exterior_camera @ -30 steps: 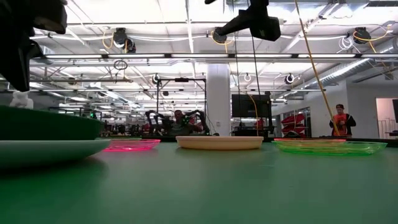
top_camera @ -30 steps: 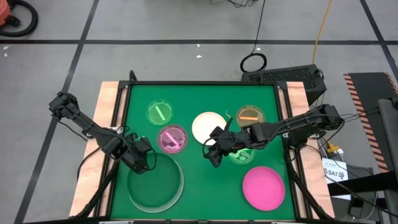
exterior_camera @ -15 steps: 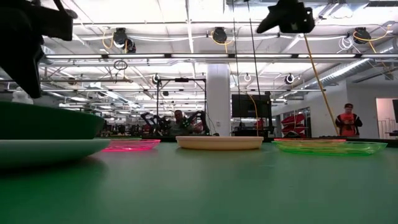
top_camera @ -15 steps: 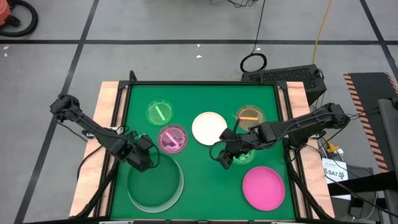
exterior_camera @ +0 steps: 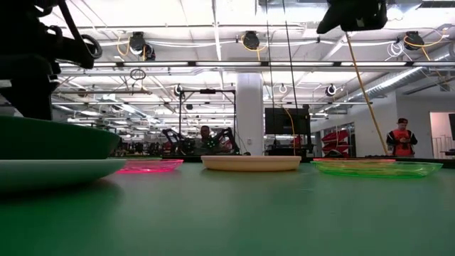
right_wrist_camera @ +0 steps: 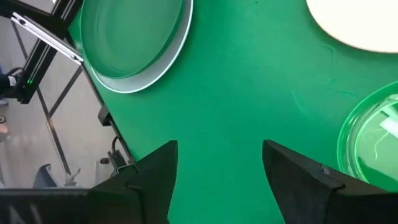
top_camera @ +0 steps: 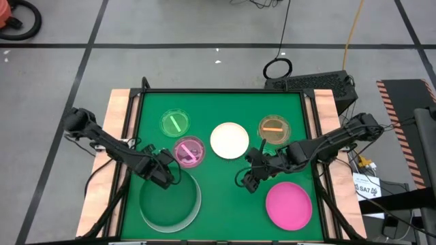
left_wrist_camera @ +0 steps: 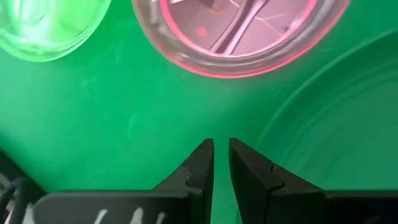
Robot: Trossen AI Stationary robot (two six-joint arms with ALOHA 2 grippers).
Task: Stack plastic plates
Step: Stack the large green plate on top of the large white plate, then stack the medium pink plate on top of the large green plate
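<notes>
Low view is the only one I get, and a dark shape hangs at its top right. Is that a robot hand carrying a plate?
Observer: It belongs to the right arm. From above, the right gripper hangs between the cream plate and the hot pink plate; its fingers are spread wide, holding nothing.
Operator: And the dark shape at my left?
Observer: That is the left gripper, at the rim of the dark green plate. Its fingers are shut and empty.
Operator: Is that green plate alone?
Observer: No, it sits inside a pale mint plate.
</notes>
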